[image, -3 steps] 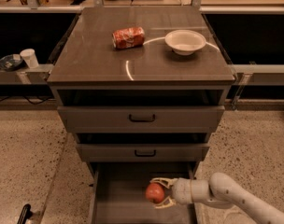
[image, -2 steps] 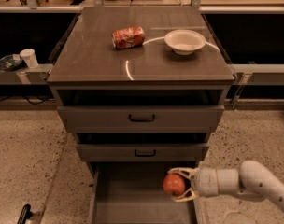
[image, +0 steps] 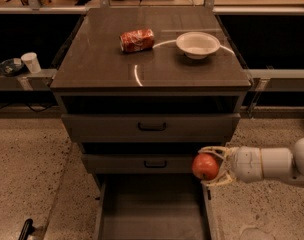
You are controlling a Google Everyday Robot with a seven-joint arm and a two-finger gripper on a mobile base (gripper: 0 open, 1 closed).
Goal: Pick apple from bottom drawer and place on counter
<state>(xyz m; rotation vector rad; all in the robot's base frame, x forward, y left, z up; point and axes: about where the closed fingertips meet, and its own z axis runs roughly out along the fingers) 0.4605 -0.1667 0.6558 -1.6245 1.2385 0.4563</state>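
Grip matters most now: the end effector (image: pixel 208 167) is clamped round the apple (image: pixel 204 166), holding it beside the middle drawer front (image: pixel 152 163), above the right edge of the open bottom drawer (image: pixel 152 211). On the lift to the table (image: pixel 152 71), the round fruit could slip, or it could knock against the drawer fronts or the table's lip if the arm rises too close. A second ago the apple hung low over the drawer floor, so it has come up and moved right.
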